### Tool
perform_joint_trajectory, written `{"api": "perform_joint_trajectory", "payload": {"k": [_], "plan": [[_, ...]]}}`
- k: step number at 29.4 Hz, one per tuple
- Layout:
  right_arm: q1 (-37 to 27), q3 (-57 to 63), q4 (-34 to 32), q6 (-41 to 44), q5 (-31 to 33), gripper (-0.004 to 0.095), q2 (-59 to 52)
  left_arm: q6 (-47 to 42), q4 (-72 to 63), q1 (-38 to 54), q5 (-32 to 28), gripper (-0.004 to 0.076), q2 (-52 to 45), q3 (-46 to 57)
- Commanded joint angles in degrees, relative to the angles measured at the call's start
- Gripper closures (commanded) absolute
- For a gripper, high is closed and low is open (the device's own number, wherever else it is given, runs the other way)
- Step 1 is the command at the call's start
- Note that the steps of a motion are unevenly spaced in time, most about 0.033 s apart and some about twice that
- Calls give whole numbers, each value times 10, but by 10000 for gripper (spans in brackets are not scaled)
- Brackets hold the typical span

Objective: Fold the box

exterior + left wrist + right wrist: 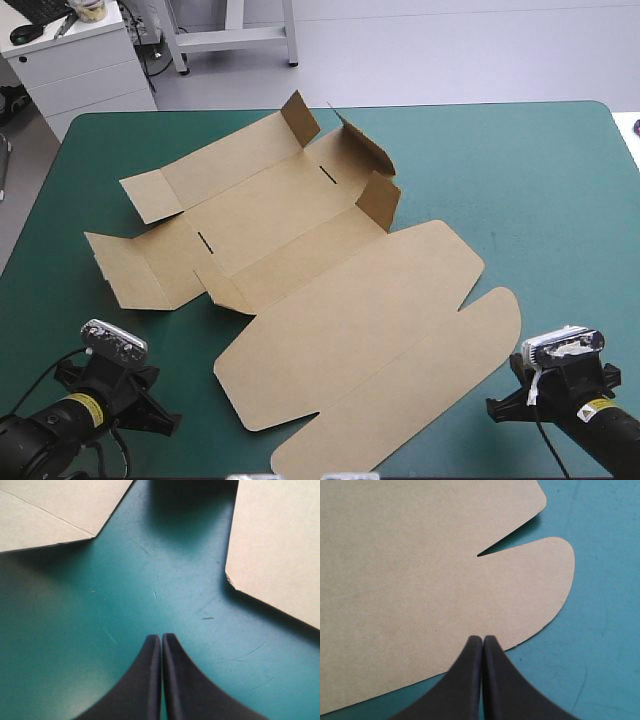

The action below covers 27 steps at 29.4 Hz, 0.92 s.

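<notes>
Mostly flat brown box [300, 230] on teal-green cover [520, 180], left tool [161, 636] together, right tool [483, 637] together.

Brown box [330, 300], mostly flat, mid-table

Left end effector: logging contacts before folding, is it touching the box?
Apart. Left wrist view: teal-green cover shows between the shut left end effector and the box edges ahead.
</notes>
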Motion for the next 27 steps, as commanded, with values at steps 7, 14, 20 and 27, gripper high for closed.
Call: {"api": "perform_joint_trajectory", "payload": {"k": [7, 14, 20, 27], "plan": [[2, -14, 7, -5, -31, 923, 3, -1, 1, 2, -29, 734, 1, -15], [2, -14, 10, -5, -31, 922, 3, -1, 0, 2, -29, 734, 1, -15], [2, -14, 12, -9, -30, 865, 3, -1, 0, 2, -29, 734, 1, -15], [2, -14, 23, -9, -28, 405, 3, -1, 0, 2, -29, 734, 1, -15]]}}
